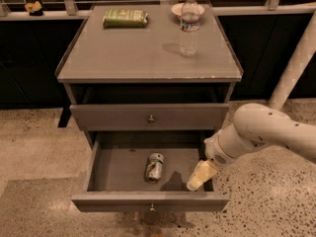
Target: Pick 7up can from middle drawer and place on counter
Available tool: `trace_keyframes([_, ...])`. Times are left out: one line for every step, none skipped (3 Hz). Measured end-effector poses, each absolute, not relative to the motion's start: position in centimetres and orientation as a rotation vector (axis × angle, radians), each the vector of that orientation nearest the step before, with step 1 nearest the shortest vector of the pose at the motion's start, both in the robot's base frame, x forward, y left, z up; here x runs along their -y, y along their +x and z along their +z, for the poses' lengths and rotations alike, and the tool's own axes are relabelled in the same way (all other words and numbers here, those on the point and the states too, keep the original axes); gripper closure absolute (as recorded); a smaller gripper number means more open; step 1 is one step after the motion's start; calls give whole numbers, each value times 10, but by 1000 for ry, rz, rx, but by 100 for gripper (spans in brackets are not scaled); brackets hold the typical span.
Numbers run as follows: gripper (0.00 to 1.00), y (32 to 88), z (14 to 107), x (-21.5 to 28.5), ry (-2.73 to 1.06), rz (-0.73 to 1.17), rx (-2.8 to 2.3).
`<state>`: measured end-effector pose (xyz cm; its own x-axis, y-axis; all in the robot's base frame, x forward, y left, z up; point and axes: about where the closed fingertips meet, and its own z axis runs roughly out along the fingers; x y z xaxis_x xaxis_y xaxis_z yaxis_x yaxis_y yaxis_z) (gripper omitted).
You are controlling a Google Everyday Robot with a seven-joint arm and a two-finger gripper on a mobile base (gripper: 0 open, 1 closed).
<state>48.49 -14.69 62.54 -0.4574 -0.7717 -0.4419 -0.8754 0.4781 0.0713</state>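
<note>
The 7up can (154,167) lies on its side on the floor of the open middle drawer (113,169), near the centre. My gripper (196,179) hangs inside the drawer at its right front corner, to the right of the can and apart from it. It holds nothing that I can see. Above, the grey counter (143,53) tops the cabinet.
On the counter stand a clear water bottle (189,25), a green snack bag (125,18) and a small white bowl (178,8) at the back. The upper knobbed drawer (150,116) is closed. My white arm (261,132) reaches in from the right over speckled floor.
</note>
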Motion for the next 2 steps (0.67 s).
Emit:
trace_keyframes([0,485,625,147,-1385,413,-2380])
trace_keyframes([0,488,623,144,-1235,447,-2402])
